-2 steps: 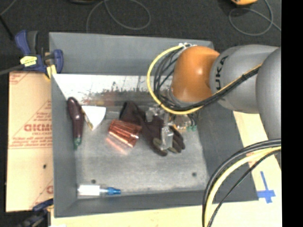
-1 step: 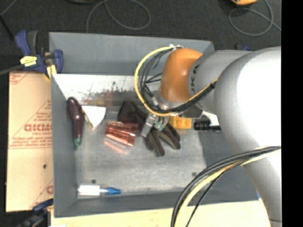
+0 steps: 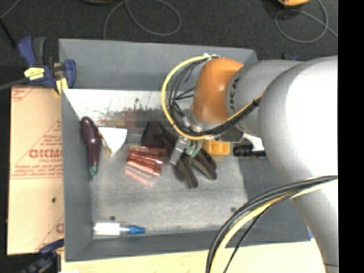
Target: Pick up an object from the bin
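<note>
Overhead, camera view. Writing: dark letters run along the grey link of the arm [image 3: 296, 129], just beside its orange cover [image 3: 215, 90]; too small to read. Nothing inside the bin [image 3: 142, 67] carries a legible label.

Gripper [image 3: 191, 164] sits low over the middle of the bin floor, the arm coming in from the right with looped cables [image 3: 169, 98] round the wrist. Released or clenched: cannot tell, since dark brown elongated shapes directly under it merge with the tool.

Nearest thing: a copper-coloured shiny bundle [image 3: 145, 160], ribbed like short rolls packed together, lying just beside the gripper on its left, tilted a little. A dark lump [image 3: 156, 133] lies up-left of the gripper, near the bundle's far end. A small yellow piece [image 3: 218, 147] shows right of the gripper, close under the wrist.

Further left: a white wedge-shaped scrap [image 3: 114, 139], and beside it a dark purple aubergine-like thing [image 3: 90, 144] lying lengthwise near the left wall.

Edges: a white marker with blue cap [image 3: 119, 230] lies along the near wall at the lower left corner. Bare grey floor stretches from the bundle and gripper down to the near wall; the far wall stands just behind the wrist.
</note>
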